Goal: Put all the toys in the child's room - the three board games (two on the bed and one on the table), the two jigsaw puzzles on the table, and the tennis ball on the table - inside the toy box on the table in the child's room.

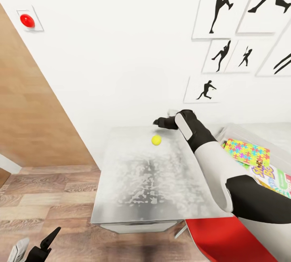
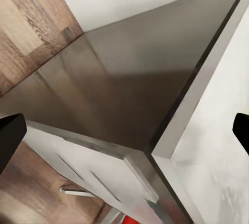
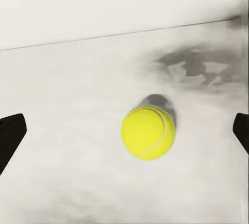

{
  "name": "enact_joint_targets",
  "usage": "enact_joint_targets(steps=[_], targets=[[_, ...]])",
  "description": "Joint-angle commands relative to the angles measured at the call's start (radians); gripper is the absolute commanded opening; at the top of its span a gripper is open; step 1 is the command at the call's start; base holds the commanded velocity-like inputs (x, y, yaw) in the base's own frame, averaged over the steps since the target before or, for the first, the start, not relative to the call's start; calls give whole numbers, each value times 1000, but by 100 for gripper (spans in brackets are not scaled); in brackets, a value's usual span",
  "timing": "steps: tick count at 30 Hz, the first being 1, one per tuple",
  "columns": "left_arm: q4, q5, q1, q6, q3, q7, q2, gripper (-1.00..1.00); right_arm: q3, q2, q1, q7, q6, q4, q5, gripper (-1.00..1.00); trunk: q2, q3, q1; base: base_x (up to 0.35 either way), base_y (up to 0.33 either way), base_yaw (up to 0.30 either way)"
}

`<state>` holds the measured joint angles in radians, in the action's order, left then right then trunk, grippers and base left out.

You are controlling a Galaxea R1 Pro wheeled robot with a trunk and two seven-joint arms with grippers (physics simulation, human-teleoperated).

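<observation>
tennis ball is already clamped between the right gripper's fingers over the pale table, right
Not clamped. In the right wrist view the tennis ball lies free on the pale table, with the right gripper open and its fingertips wide apart, touching nothing. The rest holds: the gripper is over the table.

Partly hidden "Skip-Bo" lettering on the board game (image 1: 271, 174).

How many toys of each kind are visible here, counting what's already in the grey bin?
Tennis ball on the table: 1
Jigsaw puzzle box in the toy box: 1
Skip-Bo board game in the toy box: 1
Total: 3 toys clearly visible; others may lie hidden underneath.
</observation>
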<state>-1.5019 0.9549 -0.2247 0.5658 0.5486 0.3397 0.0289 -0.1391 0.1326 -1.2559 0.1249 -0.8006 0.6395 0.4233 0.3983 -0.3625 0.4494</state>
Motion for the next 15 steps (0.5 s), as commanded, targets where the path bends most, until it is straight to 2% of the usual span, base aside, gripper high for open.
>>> enact_joint_targets(steps=[1, 5, 15], targets=[[-1, 6, 0, 8, 2, 0, 1, 100, -3, 0, -12, 25, -3, -9, 12, 100, 2, -3, 1, 0, 0, 0], [0, 6, 0, 6, 1, 1, 1, 100, -3, 2, -54, 60, -3, -65, 11, 100, 2, -8, 1, 0, 0, 0], [0, 6, -1, 5, 1, 2, 2, 100, -5, 4, -113, 78, -4, -146, 11, 100, 2, -23, 1, 0, 0, 0]])
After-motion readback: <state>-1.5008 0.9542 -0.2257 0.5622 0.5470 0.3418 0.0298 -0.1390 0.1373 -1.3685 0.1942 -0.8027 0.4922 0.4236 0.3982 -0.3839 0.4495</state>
